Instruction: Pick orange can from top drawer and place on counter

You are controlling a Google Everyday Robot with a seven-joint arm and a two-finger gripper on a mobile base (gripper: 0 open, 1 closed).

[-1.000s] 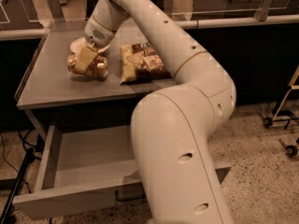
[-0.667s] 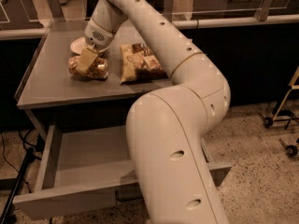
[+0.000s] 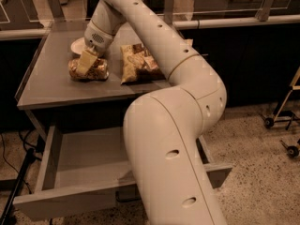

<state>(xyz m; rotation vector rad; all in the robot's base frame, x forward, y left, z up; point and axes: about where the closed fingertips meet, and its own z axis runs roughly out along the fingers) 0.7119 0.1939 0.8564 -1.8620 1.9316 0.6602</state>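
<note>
The orange can (image 3: pixel 99 72) lies on its side on the grey counter (image 3: pixel 51 86), near the back left. My gripper (image 3: pixel 87 63) reaches down from the arm onto the can and is opening around it, with one cream finger (image 3: pixel 84 63) across the can's front. The can rests on the counter's surface. The top drawer (image 3: pixel 86 153) stands pulled open below the counter, its inside bare where it shows. Its front panel (image 3: pixel 61 203) is nearest me. My arm hides the drawer's right part.
A yellow-brown snack bag (image 3: pixel 138 62) lies right of the can. A white bowl (image 3: pixel 76 46) sits just behind it. My arm's big white link (image 3: pixel 168 144) fills the foreground. Dark cabinets with glass stand behind, cart wheels (image 3: pixel 269 122) at the right, a black pole (image 3: pixel 18 186) at the lower left.
The gripper and the can stay in the same spot on the counter. My arm's large lower link has shifted slightly to the left.
</note>
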